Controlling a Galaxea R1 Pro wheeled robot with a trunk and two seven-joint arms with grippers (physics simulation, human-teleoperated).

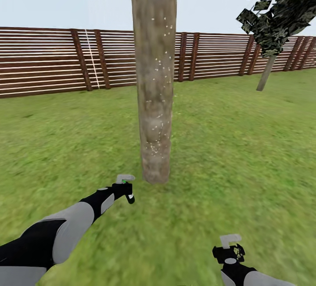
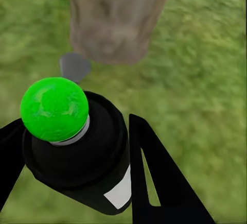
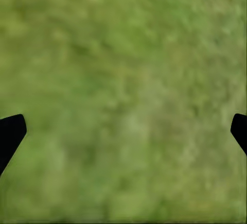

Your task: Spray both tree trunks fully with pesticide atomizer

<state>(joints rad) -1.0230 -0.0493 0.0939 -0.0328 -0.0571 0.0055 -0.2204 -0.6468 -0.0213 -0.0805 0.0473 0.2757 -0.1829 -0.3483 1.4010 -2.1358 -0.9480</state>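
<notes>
The left gripper (image 1: 125, 189), lower centre-left of the head view, is clamped on the atomizer (image 2: 77, 152), near the base of the speck-dotted trunk (image 1: 153, 80) at centre. The right gripper (image 1: 230, 251), lower right, hangs spread apart over the grass (image 3: 128, 80).

No text, number or sign can be read anywhere; the white label (image 2: 121, 194) on the atomizer (image 2: 77, 157) is blank.

The tree trunk (image 1: 154, 80) is mottled grey-brown, dotted with tiny white pesticide specks (image 1: 159, 69). The pesticide atomizer (image 2: 82, 152) is black with a white label patch and a bright green top. Green grass (image 1: 237, 154) meets a brown slatted fence (image 1: 44, 62).
</notes>
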